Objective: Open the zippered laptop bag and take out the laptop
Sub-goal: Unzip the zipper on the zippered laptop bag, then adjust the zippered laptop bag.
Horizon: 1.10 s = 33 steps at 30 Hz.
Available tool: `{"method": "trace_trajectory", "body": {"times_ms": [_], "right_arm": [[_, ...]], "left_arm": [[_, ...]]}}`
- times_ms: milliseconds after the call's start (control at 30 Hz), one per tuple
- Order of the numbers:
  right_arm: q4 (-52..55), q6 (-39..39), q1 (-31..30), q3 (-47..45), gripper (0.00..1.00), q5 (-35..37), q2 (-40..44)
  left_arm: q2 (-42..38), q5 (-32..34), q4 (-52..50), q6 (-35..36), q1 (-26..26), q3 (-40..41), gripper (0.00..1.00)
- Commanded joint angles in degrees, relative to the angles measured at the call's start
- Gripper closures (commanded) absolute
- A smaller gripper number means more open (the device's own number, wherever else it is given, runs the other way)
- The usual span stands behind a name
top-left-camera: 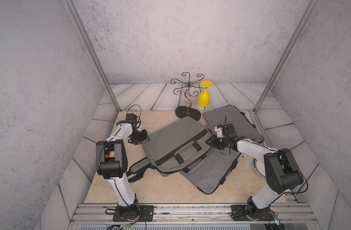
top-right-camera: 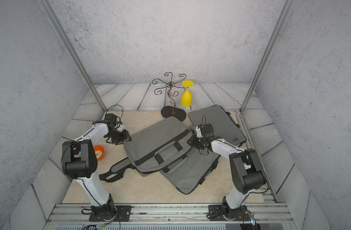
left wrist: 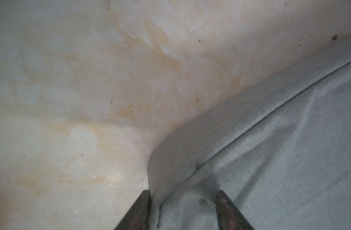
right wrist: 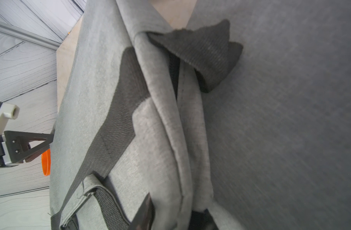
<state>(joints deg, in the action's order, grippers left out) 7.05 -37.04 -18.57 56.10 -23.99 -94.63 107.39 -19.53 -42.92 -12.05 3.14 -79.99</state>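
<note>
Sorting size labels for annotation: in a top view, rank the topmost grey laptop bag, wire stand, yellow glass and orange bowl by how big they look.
1. topmost grey laptop bag
2. wire stand
3. yellow glass
4. orange bowl, though this is unsure because the left arm hides part of it.

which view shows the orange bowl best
A top view, where the orange bowl shows mostly clear beside the left arm. In a top view where that arm covers it, only a sliver shows. The right wrist view catches its rim edge-on; the left wrist view shows none of it.
</note>
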Motion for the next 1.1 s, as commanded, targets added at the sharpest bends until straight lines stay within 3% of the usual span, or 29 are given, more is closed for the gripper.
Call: {"method": "trace_trajectory", "body": {"times_ms": [0, 100, 233, 400, 700, 1067], "right_arm": [[-0.5, 0.9, -0.1, 1.4, 0.74, -0.2, -2.1], [-1.0, 1.1, -0.1, 1.9, 0.84, -0.5, -2.6], [-1.9, 1.4, -0.2, 3.2, 0.94, -0.8, -2.4], [-1.3, 4.0, -0.1, 7.7, 0.98, 0.0, -2.0], [-4.5, 5.6, -1.2, 17.2, 0.99, -2.3, -8.3], [-9.0, 5.2, -4.6, 29.3, 0.99, -4.4, -20.9]], "left_arm": [[1.1, -4.2, 0.2, 0.4, 0.3, 0.7, 0.61], [1.2, -3.2, -0.5, 0.9, 0.3, 1.3, 0.81], [0.0, -3.7, -3.0, 1.6, 0.3, 0.4, 0.99], [-5.6, -4.9, -5.5, -0.4, 0.2, 1.7, 1.00], [-21.3, -7.2, -6.5, -8.5, -2.2, 12.9, 1.00], [-38.1, -0.5, -6.6, -20.3, -4.7, 27.4, 1.00]]}}
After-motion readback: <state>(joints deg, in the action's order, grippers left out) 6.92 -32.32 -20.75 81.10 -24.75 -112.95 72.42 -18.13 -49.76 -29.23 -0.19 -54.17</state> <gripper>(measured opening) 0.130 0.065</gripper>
